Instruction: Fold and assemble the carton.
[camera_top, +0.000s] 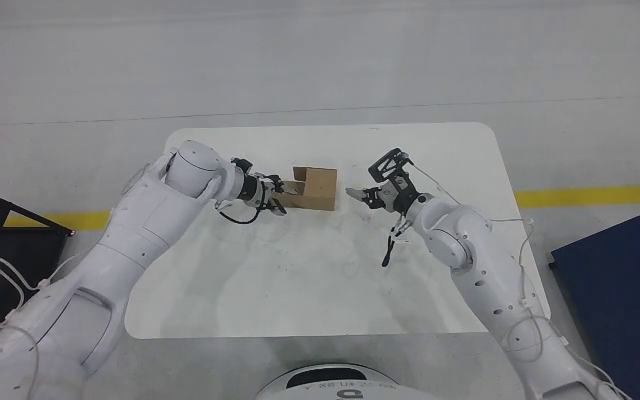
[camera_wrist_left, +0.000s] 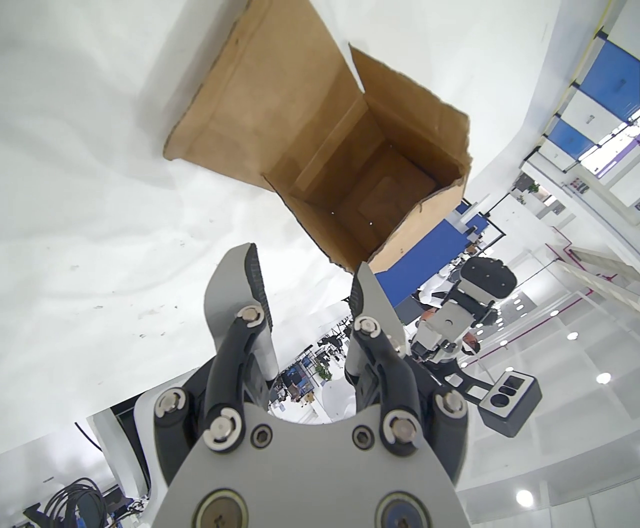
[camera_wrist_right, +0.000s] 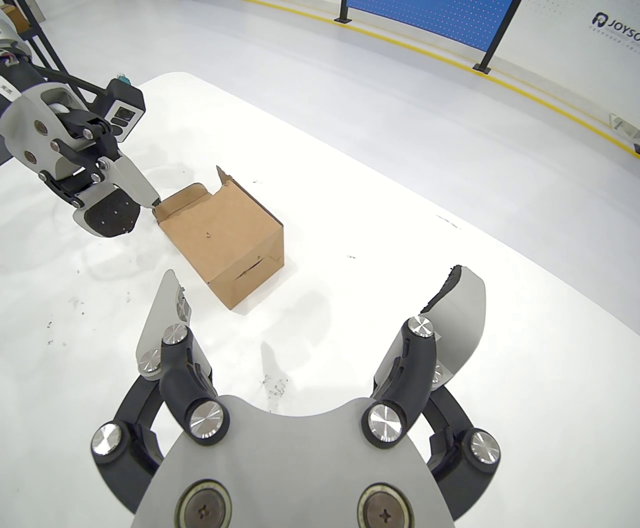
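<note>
Table: I see 1 white table (camera_top: 300, 290) with rounded corners.
Surface: small dark scuff marks (camera_wrist_right: 274, 389) are scattered over it, some close to the carton.
On it: 1 brown carton (camera_top: 318, 188), a little beyond the middle toward the far edge.
Carton's lie: on its side, 1 long wall flat on the table, 1 open flap lying on the surface too.
Carton's opening: I see it facing the robot's left side, closed end to the right.
</note>
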